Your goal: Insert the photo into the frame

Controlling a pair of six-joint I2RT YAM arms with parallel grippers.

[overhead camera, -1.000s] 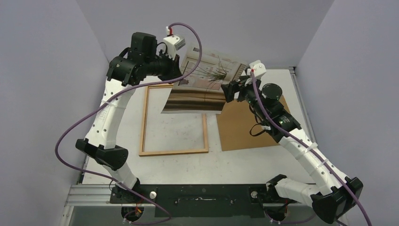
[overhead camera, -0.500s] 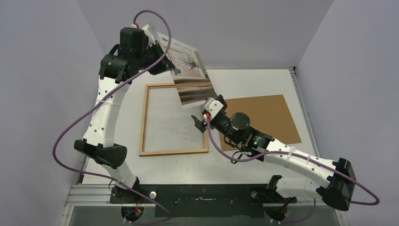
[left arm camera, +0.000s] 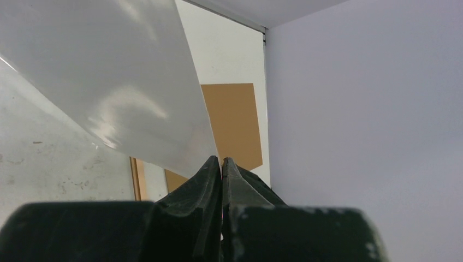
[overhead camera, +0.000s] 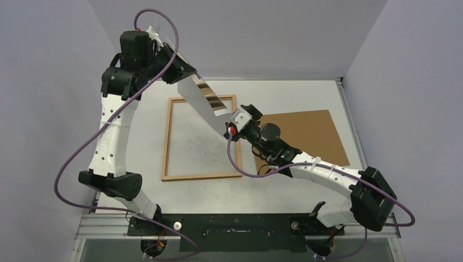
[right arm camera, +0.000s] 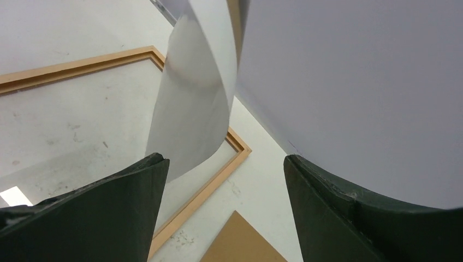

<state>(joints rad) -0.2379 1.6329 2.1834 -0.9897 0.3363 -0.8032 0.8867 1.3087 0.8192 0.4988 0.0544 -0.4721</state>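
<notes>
My left gripper [overhead camera: 184, 71] is raised over the table's far left and is shut on the middle of one edge of the photo [overhead camera: 203, 101]. The photo hangs curled toward the frame, mostly its white back showing, with a strip of brown print. In the left wrist view the fingertips [left arm camera: 214, 164] pinch the sheet [left arm camera: 109, 82]. The orange-brown wooden frame [overhead camera: 168, 142] lies flat on the table. My right gripper [overhead camera: 230, 123] is open and empty at the photo's lower end, over the frame's right rail. In the right wrist view the curl [right arm camera: 194, 103] hangs ahead of the gripper [right arm camera: 224, 164], above the frame [right arm camera: 210, 177].
A flat brown fibreboard backing panel [overhead camera: 306, 136] lies on the table right of the frame, partly under my right arm; it also shows in the left wrist view [left arm camera: 232, 120] and the right wrist view [right arm camera: 240, 243]. Lilac walls close in the table at the back and sides.
My right gripper moved away from the photo's right edge, dropped toward the frame and now sits at the photo's lower end. My left gripper swung the photo left, turning its white back up.
</notes>
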